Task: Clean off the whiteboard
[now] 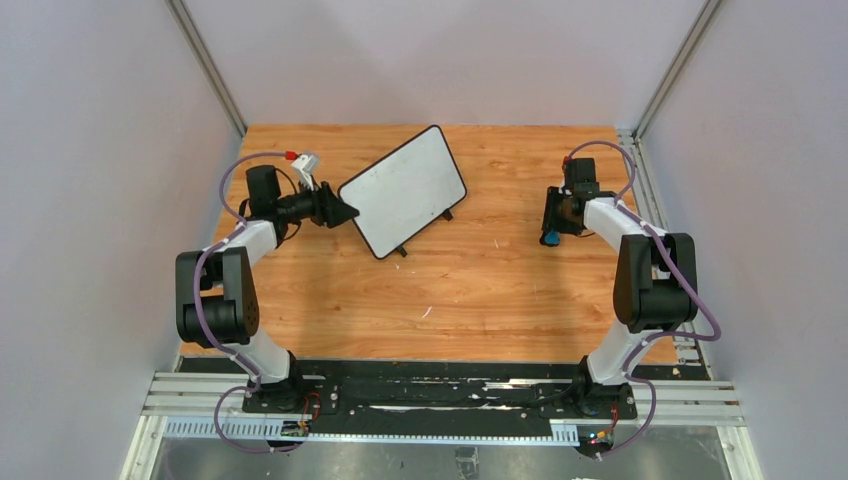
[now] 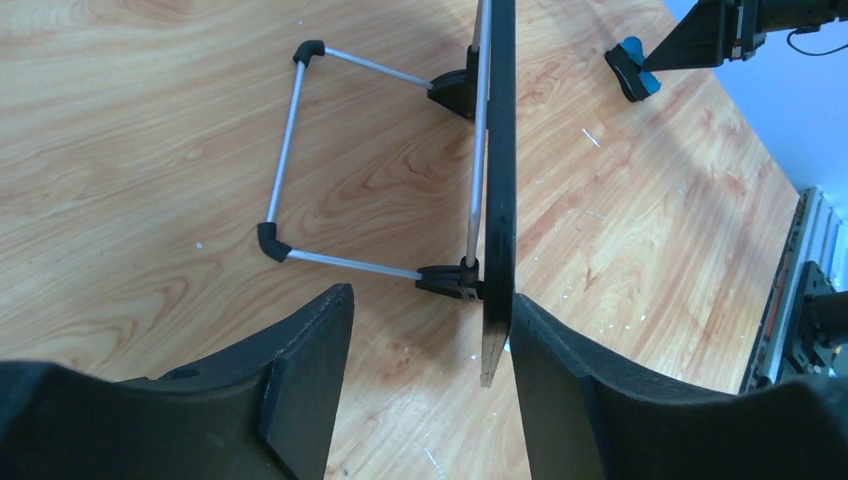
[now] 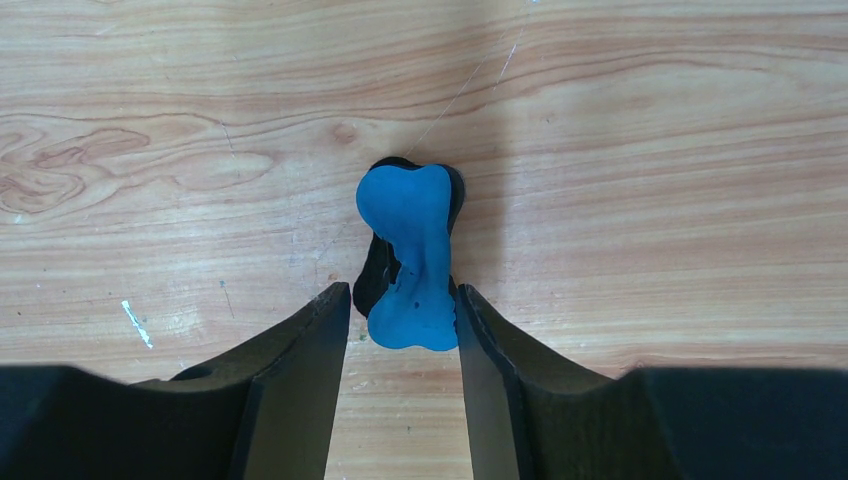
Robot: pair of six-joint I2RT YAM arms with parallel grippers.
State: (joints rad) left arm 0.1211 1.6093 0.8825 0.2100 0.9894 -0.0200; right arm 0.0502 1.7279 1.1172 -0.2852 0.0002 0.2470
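Observation:
The whiteboard [image 1: 405,190] stands tilted on its wire stand at the back middle of the table, and its white face looks blank from above. My left gripper [image 1: 348,212] is at the board's left corner. In the left wrist view the board's black edge [image 2: 497,180] runs between the jaws of the left gripper [image 2: 432,298], close against the right finger, with a wide gap to the left one; the gripper is open. My right gripper [image 1: 548,232] at the right holds a blue eraser [image 3: 410,250] with a black felt side, pinched between its fingertips [image 3: 400,290] just over the wood.
The board's wire stand [image 2: 285,150] with black corner caps lies on the table behind the board. Grey walls enclose the table on three sides. Metal rails [image 1: 700,400] run along the near edge by the arm bases.

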